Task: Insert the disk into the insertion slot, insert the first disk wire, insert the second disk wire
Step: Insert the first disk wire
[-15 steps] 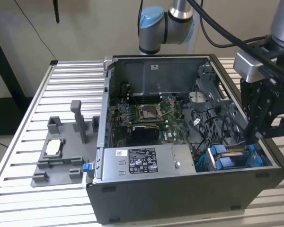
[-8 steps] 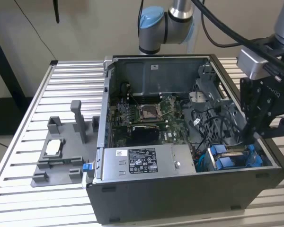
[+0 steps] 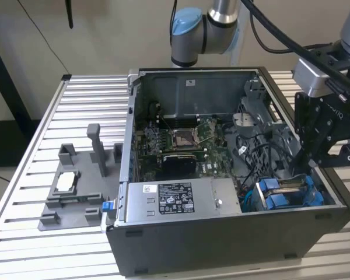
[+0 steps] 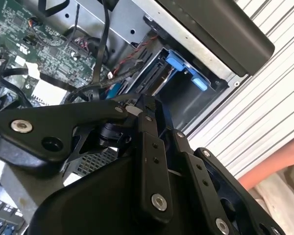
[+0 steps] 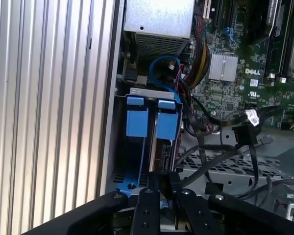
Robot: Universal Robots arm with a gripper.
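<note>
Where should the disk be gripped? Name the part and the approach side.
Probably by its blue end tabs, coming through the case's open side. The disk sits on edge in the insertion slot, whose metal walls cover its faces, leaving the blue-framed edge exposed.

The white label on the grey power-supply box carries fine print and symbols, too small to make out. A short white maker's word stands on the green motherboard, and another runs along the gripper body. A white tag on a black cable bears what may be a code.
</note>
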